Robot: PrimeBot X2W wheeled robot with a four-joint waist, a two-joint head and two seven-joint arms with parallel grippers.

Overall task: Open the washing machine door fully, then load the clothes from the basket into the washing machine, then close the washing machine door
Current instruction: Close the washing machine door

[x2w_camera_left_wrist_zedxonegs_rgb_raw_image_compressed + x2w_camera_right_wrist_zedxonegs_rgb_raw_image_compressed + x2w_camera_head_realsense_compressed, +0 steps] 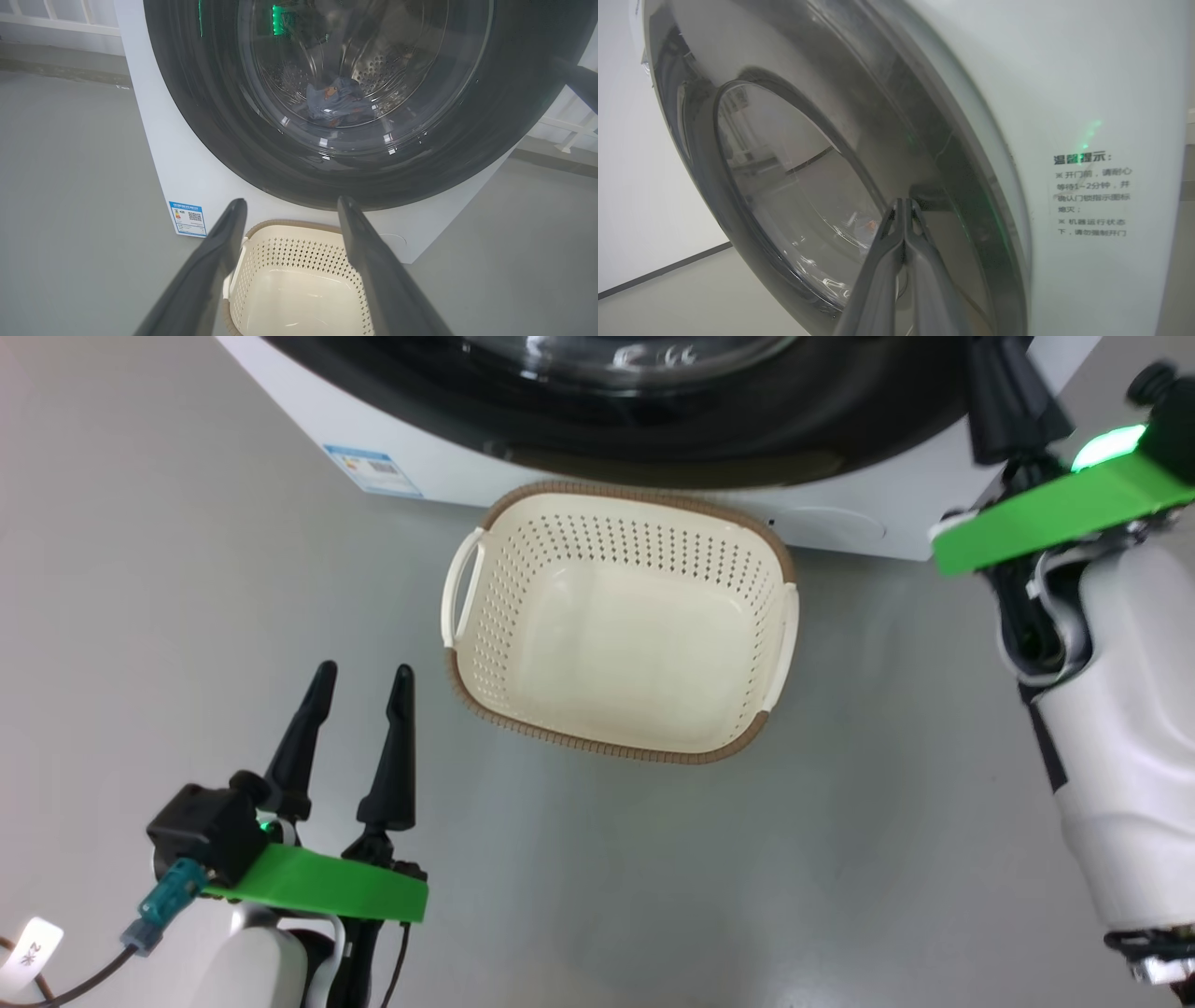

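Washing machine door (784, 186) lies just beyond the closed right tool (903, 205).

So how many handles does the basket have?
2. One handle is on the basket's left side, the other handle on its right side.

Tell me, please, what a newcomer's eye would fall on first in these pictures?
The big black-rimmed door spans nearly all of the machine's front, with the clothes visible through it inside the drum. On the floor just before the machine stands the basket, with nothing in it. The right gripper, shut, points at the door's rim, while the left gripper hangs open left of the basket.
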